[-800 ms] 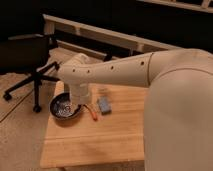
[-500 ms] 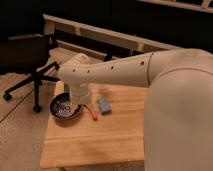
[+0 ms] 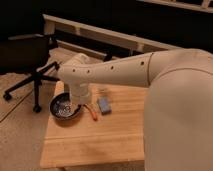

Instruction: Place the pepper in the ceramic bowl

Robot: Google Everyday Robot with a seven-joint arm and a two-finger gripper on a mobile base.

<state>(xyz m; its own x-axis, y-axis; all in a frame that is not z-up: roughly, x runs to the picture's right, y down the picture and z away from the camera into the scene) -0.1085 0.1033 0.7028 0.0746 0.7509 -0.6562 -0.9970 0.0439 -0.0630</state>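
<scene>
**Pepper on table, gripper open beside bowl**

One pepper (image 3: 91, 112), one ceramic bowl (image 3: 63, 107), one blue-grey block (image 3: 104, 105), one wooden table (image 3: 100, 140), one office chair (image 3: 30, 65).

The pepper is small, slender and orange-red. It lies flat and slanted on the table, between bowl and block, just beside the bowl's right rim.

The bowl is black with a speckled glossy inside, near the table's left edge.

One gripper (image 3: 76, 103) points down over the bowl's right edge, jaws apart, holding nothing.
</scene>
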